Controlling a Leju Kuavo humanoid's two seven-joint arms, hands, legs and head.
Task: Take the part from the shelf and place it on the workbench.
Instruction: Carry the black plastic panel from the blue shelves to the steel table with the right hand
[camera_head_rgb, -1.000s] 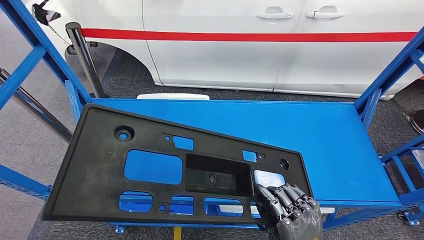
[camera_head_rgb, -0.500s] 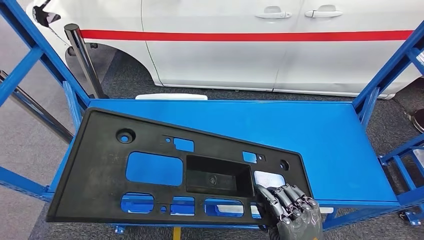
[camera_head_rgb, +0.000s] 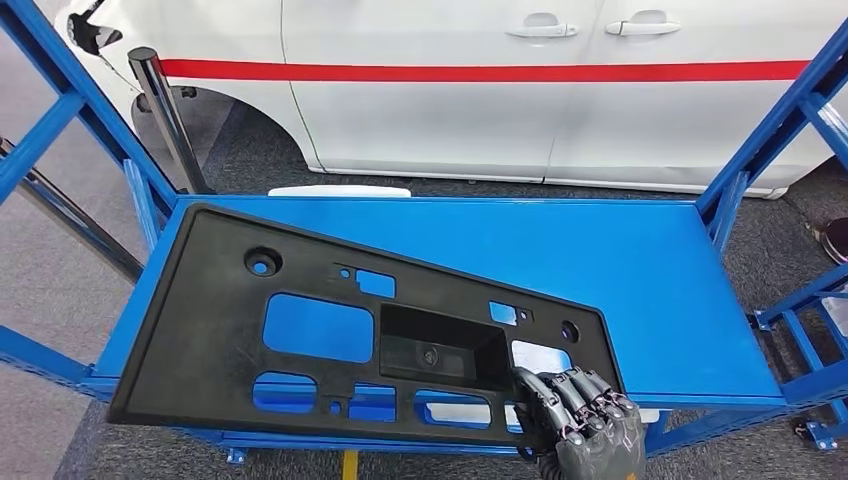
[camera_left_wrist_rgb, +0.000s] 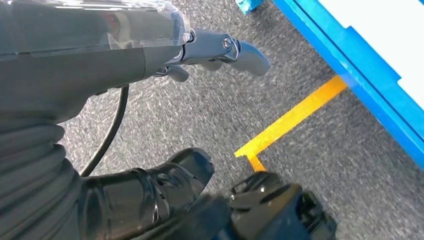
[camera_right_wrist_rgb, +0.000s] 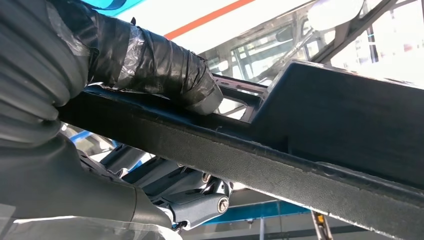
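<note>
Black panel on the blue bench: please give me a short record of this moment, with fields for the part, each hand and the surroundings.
part: black plastic panel with several cut-outs, lying slanted over the blue workbench, its near left corner past the bench's edge
right hand: right hand grips the panel's near edge, thumb on one face, fingers on the other
left hand: left hand holds nothing, above grey floor with yellow tape
surroundings: white car with red stripe behind the bench

The right hand (camera_head_rgb: 585, 430) grips the black panel's (camera_head_rgb: 210, 330) near edge over the blue workbench (camera_head_rgb: 640, 270).
</note>
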